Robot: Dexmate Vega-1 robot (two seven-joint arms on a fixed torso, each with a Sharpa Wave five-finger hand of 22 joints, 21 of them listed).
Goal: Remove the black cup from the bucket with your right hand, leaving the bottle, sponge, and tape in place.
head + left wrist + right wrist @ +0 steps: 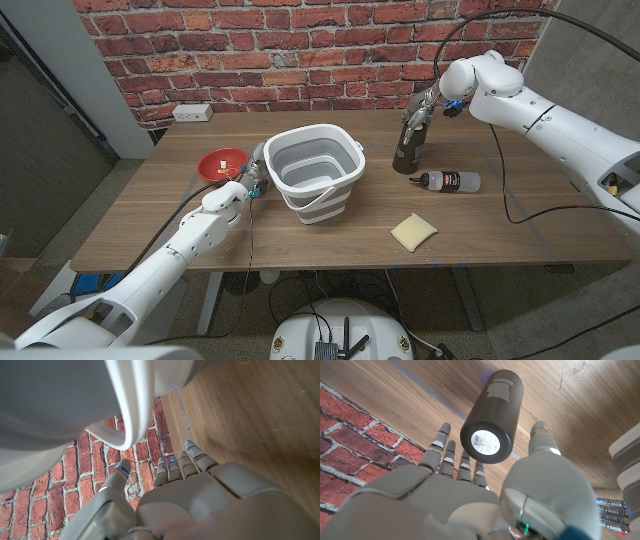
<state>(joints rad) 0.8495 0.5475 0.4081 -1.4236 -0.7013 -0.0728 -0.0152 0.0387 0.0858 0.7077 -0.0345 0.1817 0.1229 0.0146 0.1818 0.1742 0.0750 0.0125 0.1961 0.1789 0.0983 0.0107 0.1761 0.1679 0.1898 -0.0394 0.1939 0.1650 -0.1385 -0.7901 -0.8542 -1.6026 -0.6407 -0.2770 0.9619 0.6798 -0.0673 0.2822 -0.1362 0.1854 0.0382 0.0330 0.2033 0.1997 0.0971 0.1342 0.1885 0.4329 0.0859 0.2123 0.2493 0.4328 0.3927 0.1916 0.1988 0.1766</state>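
Black cup (408, 152) stands outside the bucket (322, 195), well to its right on the surface, with my right hand (424, 108) over its upper end. My fingers (447, 452) are spread to either side of it. The thumb (542, 440) stands clear with bare wood showing between, but the others pass behind the cup's wall, so I cannot tell whether they touch it.

The cup is tall and narrow, and the end facing my wrist carries a sticker (it may be standing on its mouth). If I draw away at a slant, a trailing fingertip could tip it. A fall towards me would bring it down near the bottle (452, 181), which lies on its side just nearer me than the cup and would roll easily. The sponge (413, 232) lies nearer still and looks safe.

My left hand (232, 194) waits against the bucket's left side, fingers straight and holding nothing. A twitch there could shove the light folding wall.

The near inside of the bucket is hidden behind its rim. I can make out no tape, and a small grey thing behind the bucket's left is too blurred to name.
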